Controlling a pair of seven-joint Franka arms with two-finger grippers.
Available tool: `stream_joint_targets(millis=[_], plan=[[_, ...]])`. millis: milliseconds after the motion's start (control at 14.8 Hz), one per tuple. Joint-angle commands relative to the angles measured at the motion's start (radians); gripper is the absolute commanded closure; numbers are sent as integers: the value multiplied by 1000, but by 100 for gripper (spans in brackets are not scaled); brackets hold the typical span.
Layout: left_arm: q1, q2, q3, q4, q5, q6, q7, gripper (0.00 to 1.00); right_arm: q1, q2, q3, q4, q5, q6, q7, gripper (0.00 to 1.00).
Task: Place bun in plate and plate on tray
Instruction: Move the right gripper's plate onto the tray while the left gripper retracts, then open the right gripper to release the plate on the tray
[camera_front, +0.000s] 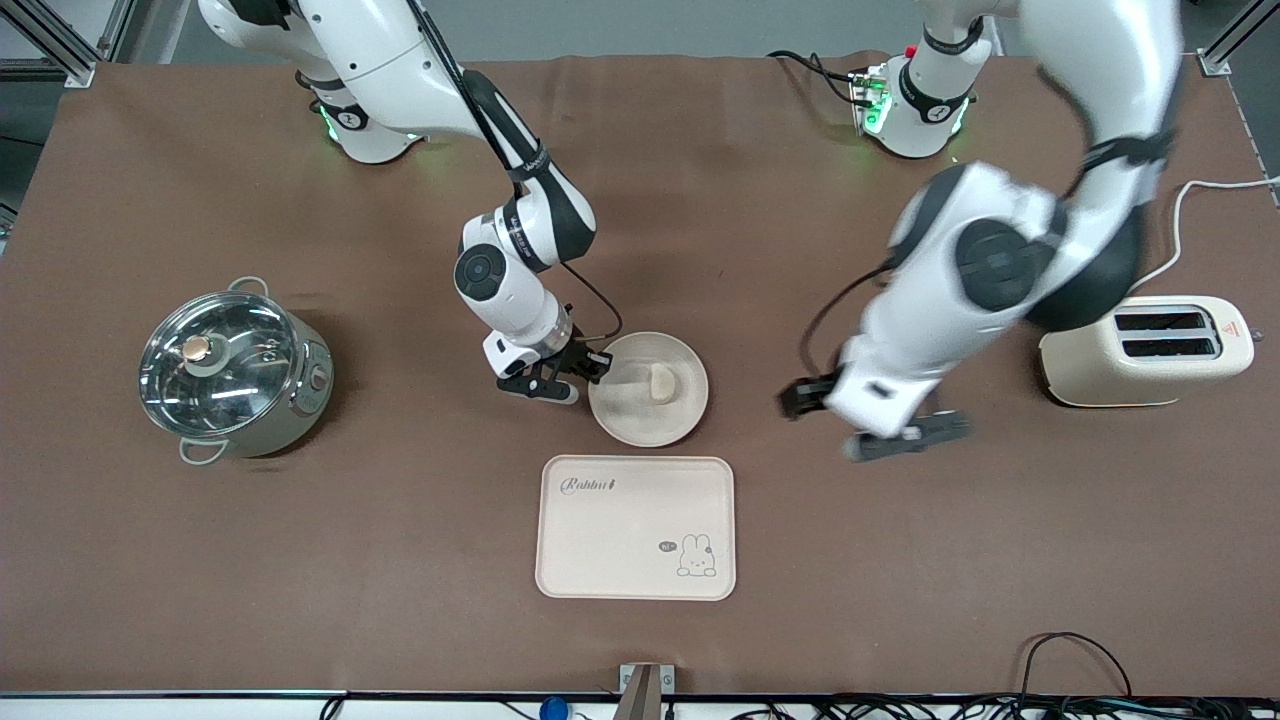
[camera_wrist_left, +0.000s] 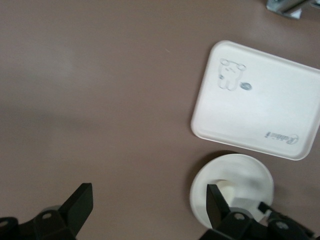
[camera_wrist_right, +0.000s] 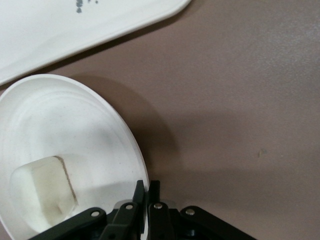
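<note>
From the front view, the round cream plate sits on the brown table cover, just farther from the camera than the rectangular, round-cornered tray with its bunny drawing, and the small half-dome bun lies in the plate already. The right gripper is pinched on the plate's raised rim at the end toward the right arm. The left gripper hangs over bare table between plate and the boxy cream toaster; a shiny steel pot with a glass lid sits toward the right arm's end. The left wrist view shows black fingers spread wide, tray and plate apart. The right wrist view shows fingertips clamped on the smooth plate rim, bun inside with its flat side showing.
</note>
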Motion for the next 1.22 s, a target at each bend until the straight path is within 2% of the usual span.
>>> stream_joint_targets(millis=[0, 203, 338, 406, 474, 541, 609, 677, 812, 947, 1150], plan=[[101, -143, -2, -37, 18, -62, 115, 0, 13, -64, -1, -6, 64, -7, -1, 100], [204, -263, -13, -35, 4, -252, 256, 0, 10, -66, -1, 41, 75, -8, -4, 100], [215, -344, 1, -47, 4, -332, 348, 0, -5, -52, -6, 106, 76, -8, -4, 100], [197, -376, 36, -49, 4, -381, 377, 0, -40, -20, -6, 150, 76, -29, -4, 100], [124, -398, 114, -58, 4, -412, 406, 0, -75, 5, -6, 196, 75, -78, -4, 100], [58, -427, 202, -91, 3, -418, 434, 0, -88, 11, -6, 238, 73, -130, -2, 100], [34, -470, 249, -134, 1, -418, 469, 0, -109, 26, -9, 284, 67, -201, -2, 100], [28, -510, 258, -185, 1, -417, 494, 0, -143, 51, -9, 339, 61, -256, -4, 100], [26, -550, 263, -227, 0, -415, 497, 0, -195, 124, -9, 452, 44, -357, -4, 100], [45, -570, 263, -251, -6, -407, 512, 0, -208, 204, -11, 552, 30, -367, -4, 100], [49, -549, 263, -222, -46, -391, 515, 0, -203, 327, -34, 687, 24, -363, -5, 100]])
